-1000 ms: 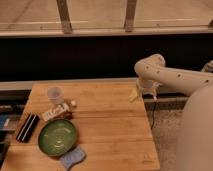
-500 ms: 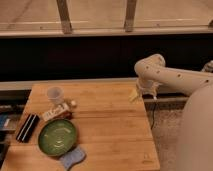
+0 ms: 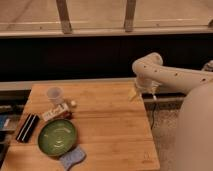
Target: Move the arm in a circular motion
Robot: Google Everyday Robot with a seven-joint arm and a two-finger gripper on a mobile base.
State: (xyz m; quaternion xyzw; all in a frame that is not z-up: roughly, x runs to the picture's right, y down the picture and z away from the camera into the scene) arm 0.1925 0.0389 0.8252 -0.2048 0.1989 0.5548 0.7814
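My cream-white arm reaches in from the right, with thick smooth tubes and small dark screw holes. Its rounded elbow joint sits above the table's far right corner. The gripper hangs down from the elbow, just over the right edge of the wooden table. Its small pale tip points toward the tabletop. It holds nothing that I can see.
On the table's left side stand a clear plastic cup, a small snack packet, a green plate, a blue sponge and a dark flat object. A dark wall and a window ledge run behind.
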